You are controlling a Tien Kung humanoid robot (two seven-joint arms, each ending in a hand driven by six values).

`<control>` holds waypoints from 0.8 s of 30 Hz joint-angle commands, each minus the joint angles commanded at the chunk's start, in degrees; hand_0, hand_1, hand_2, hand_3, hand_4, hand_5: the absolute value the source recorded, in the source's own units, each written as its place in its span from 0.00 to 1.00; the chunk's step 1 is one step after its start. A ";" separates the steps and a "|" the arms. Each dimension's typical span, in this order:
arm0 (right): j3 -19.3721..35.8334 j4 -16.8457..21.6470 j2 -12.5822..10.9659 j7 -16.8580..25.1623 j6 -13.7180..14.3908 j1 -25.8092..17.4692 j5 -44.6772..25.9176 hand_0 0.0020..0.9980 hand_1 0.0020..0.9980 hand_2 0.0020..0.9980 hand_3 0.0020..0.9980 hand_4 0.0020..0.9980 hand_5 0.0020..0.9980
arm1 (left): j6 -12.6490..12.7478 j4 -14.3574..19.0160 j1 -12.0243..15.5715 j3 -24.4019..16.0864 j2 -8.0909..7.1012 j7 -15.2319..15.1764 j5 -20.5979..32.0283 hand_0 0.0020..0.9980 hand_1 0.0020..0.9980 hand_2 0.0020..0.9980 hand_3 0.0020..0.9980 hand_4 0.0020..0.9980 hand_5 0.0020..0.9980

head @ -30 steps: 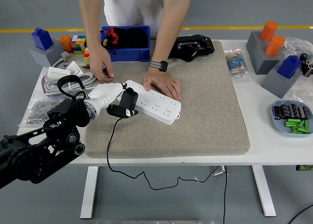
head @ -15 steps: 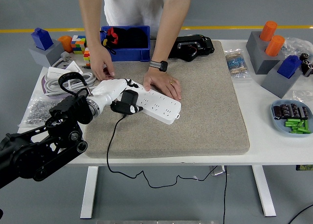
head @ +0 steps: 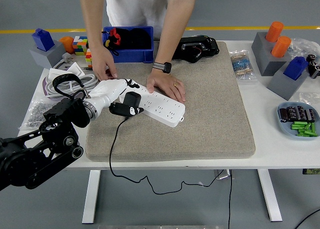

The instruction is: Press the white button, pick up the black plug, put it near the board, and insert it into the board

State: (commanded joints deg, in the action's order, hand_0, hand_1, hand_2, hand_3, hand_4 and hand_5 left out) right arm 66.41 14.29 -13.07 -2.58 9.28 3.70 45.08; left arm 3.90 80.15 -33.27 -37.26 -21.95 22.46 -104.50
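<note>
Open around the black plug (head: 128, 104), the robot's left hand (head: 111, 92) is seen reaching in from the lower left over the grey mat (head: 210, 114), its black and white fingers spread around the plug body. The plug is at the left end of the white power strip (head: 156, 105), touching its near edge, and its black cable (head: 116, 149) is trailed down over the mat and off the worktop (head: 280, 156) edge. The strip is laid at a slant across the mat. Behind the robot hand, a coiled white cable (head: 67, 81) is seen on the worktop. One of the person's hands (head: 103, 65) is rested at the strip's far left end, just beside the robot's fingers; the other person's hand (head: 167, 85) is pressed flat on the strip's middle. A blue bin (head: 129, 44) is set behind them.
</note>
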 joint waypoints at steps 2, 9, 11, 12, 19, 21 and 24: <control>0.09 0.01 -0.02 0.05 0.02 -0.09 -0.02 0.59 0.49 0.50 0.53 0.63 0.31 | 0.04 2.21 1.24 -0.26 -1.45 0.13 -0.26 0.78 0.84 0.79 0.78 0.85 0.45; 0.40 0.14 0.05 0.27 0.08 -0.34 0.09 0.59 0.49 0.50 0.53 0.63 0.31 | -0.04 3.91 3.46 0.12 -3.08 0.35 -0.63 0.78 0.84 0.79 0.78 0.84 0.45; 0.47 0.20 0.04 0.33 0.13 -0.30 0.12 0.59 0.49 0.50 0.53 0.63 0.31 | -0.05 3.51 3.63 0.26 -2.95 0.31 -0.71 0.78 0.84 0.79 0.78 0.84 0.45; 0.49 0.26 0.02 0.38 0.15 -0.28 0.14 0.59 0.49 0.50 0.53 0.63 0.31 | -0.03 3.36 3.68 0.31 -2.87 0.25 -0.75 0.78 0.84 0.79 0.78 0.84 0.45; 0.41 0.38 0.07 0.59 0.24 -0.12 0.05 0.59 0.49 0.49 0.53 0.63 0.31 | 0.12 2.14 3.17 0.31 -1.90 -0.03 -1.23 0.78 0.84 0.79 0.78 0.84 0.45; 0.38 0.33 0.09 0.58 0.24 -0.13 0.01 0.59 0.49 0.49 0.53 0.63 0.31 | 0.12 1.80 3.06 0.36 -1.61 -0.05 -1.28 0.78 0.84 0.79 0.78 0.84 0.45; 0.33 0.30 0.05 0.60 0.25 -0.16 -0.05 0.59 0.49 0.49 0.53 0.63 0.31 | 0.16 1.31 2.78 0.52 -1.06 -0.13 -1.28 0.78 0.84 0.79 0.78 0.84 0.45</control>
State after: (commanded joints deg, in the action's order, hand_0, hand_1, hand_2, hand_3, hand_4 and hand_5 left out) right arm 66.74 14.59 -13.02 -1.98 9.53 3.53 45.04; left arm 4.06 81.46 -30.49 -36.74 -23.02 22.33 -105.78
